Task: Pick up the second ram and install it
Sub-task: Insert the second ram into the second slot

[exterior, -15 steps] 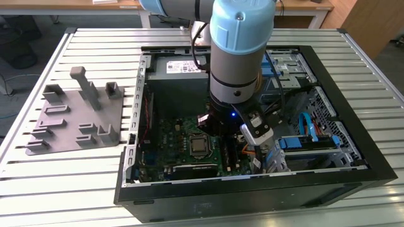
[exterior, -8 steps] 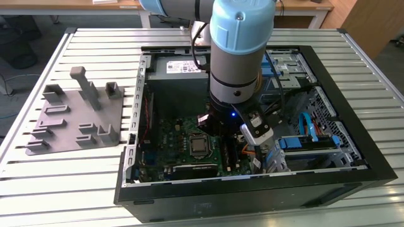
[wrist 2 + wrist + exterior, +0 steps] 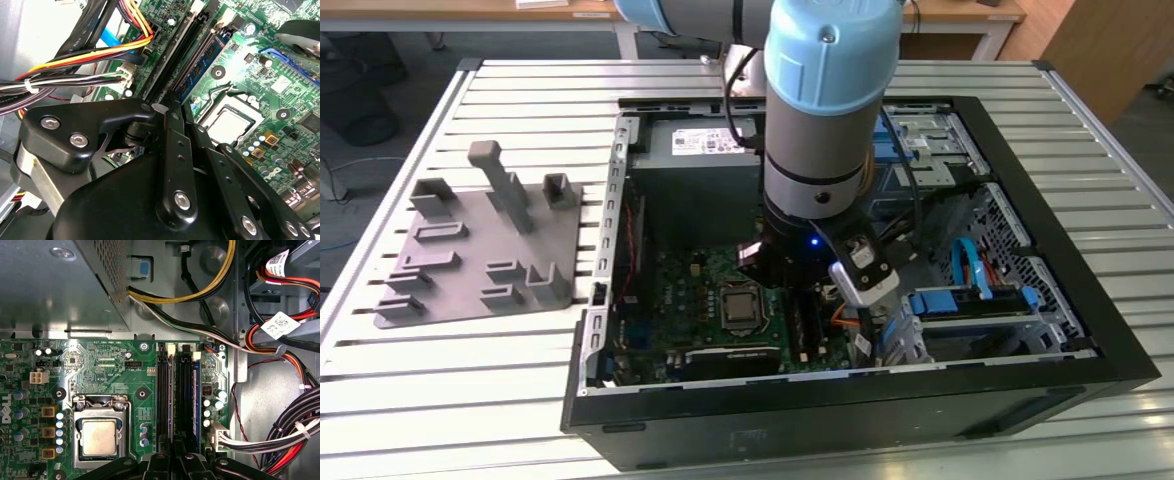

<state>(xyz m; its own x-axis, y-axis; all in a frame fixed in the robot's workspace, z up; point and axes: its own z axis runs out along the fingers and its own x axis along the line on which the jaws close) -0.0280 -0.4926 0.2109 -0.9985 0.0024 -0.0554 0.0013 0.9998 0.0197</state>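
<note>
Several cable bundles (image 3: pixel 295 430) are crowding your gripper (image 3: pixel 172 460) above the memory slots (image 3: pixel 162 395); its jaws are shut at the second ram (image 3: pixel 207 57), which is sitting upright in a slot inside the computer case (image 3: pixel 1067 240) on the slatted table (image 3: pixel 480 400).

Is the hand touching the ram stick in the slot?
Cannot tell. In the second wrist view the hand covers the near end of the ram stick, hiding any contact or gap.

The arm (image 3: pixel 821 110) reaches down into the open computer case (image 3: pixel 854 400) on the slatted bench (image 3: pixel 454 380), its claw (image 3: pixel 817 268) low over the green motherboard (image 3: pixel 707 300). On the exterior view's left, well apart, stands a grey tray (image 3: pixel 474 250) with upright posts.
</note>
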